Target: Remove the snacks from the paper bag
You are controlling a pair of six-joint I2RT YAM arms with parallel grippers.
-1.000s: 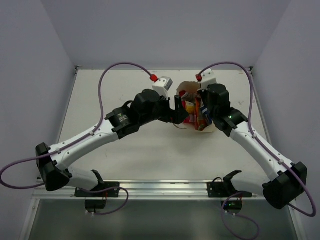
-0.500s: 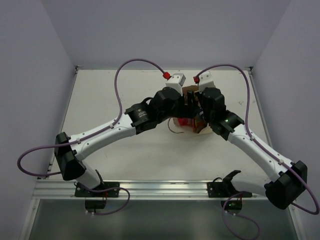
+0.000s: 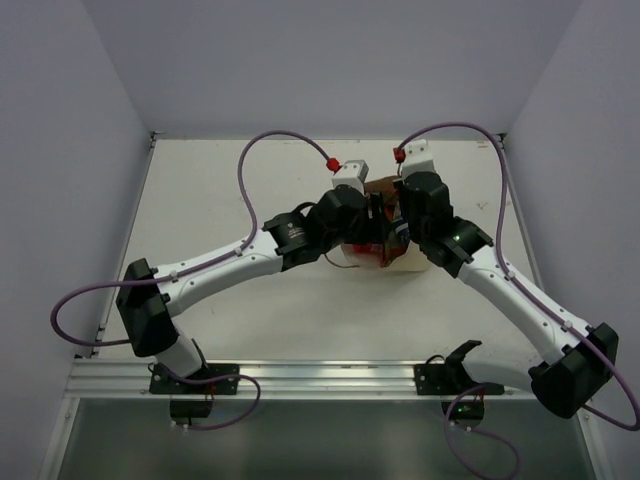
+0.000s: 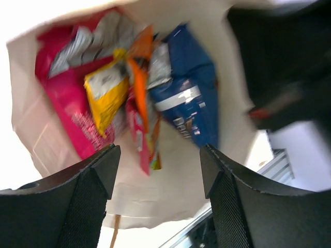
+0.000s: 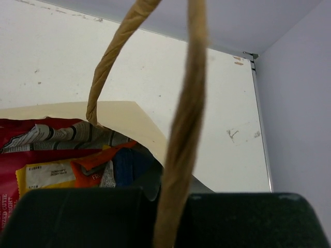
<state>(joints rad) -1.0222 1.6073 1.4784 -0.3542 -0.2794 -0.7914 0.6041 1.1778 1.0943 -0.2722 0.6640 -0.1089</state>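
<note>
The paper bag [image 3: 402, 262] stands at mid-table, mostly hidden under both wrists. My left gripper [image 3: 373, 218] hangs open over its mouth. In the left wrist view the open gripper [image 4: 159, 165] looks down into the bag [image 4: 150, 199]. Inside lie the pink-and-silver bag [image 4: 64, 88], the yellow bar wrapper [image 4: 106, 95], the orange packet [image 4: 140, 77], the blue Doritos bag [image 4: 186, 98] and the red-pink packet [image 4: 137, 137]. My right gripper [image 3: 402, 212] is shut on a twisted paper handle [image 5: 186, 113] and holds it up. The right wrist view [image 5: 168, 206] shows the bag's rim [image 5: 124, 116] below.
The right gripper's dark body [image 4: 282, 62] sits close beside the bag's mouth on the right. A loose handle loop [image 3: 345, 262] hangs at the bag's left. The table's back right corner [image 5: 248, 56] and side wall are near.
My left arm has shifted a little right and down over the bag's mouth. The right gripper has stayed on the handle.
</note>
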